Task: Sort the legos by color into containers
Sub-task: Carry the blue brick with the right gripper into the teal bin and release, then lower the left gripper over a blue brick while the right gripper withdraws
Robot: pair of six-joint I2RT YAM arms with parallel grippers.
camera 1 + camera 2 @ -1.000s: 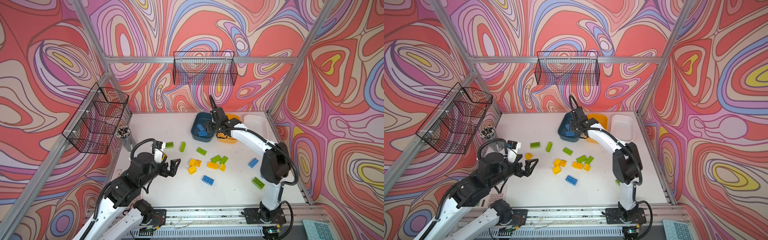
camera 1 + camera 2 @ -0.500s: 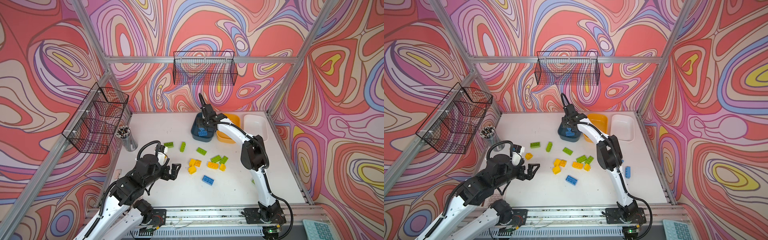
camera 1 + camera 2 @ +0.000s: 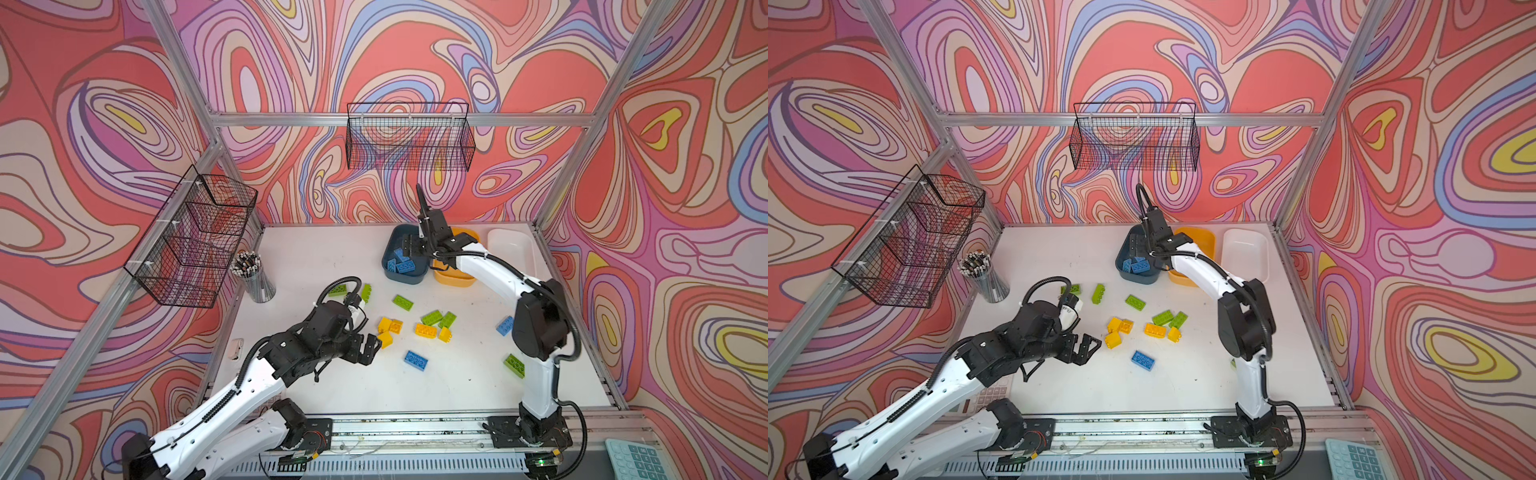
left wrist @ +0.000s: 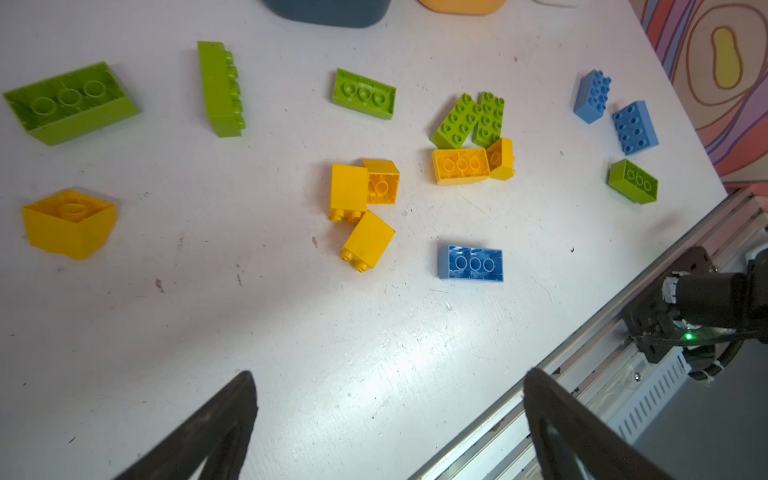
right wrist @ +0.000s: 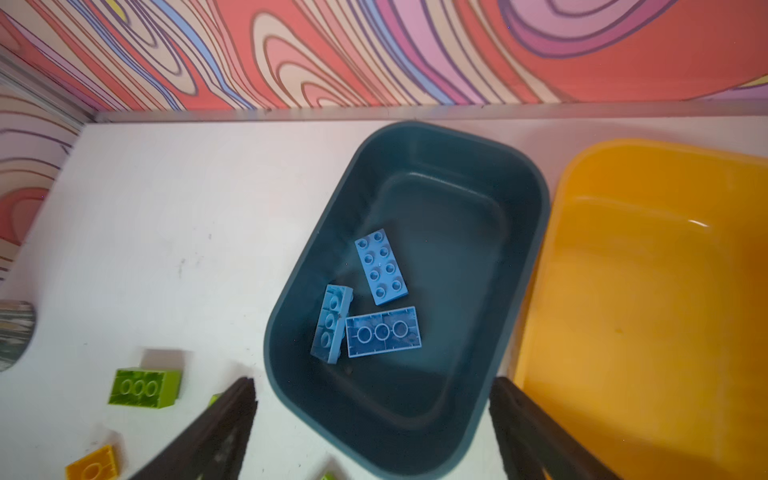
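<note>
Left wrist view: your left gripper hovers, jaws spread wide and empty, well short of the teal tub. Loose legos lie between, probably light, stiff and slick; pinch their flat long sides. Over the tub your right gripper points down, agape and empty; three blue bricks lie inside.

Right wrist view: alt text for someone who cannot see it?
Three blue legos lie in the dark teal tub under the open right claw. A yellow-orange tub stands beside it; a green lego lies on the table.
</note>
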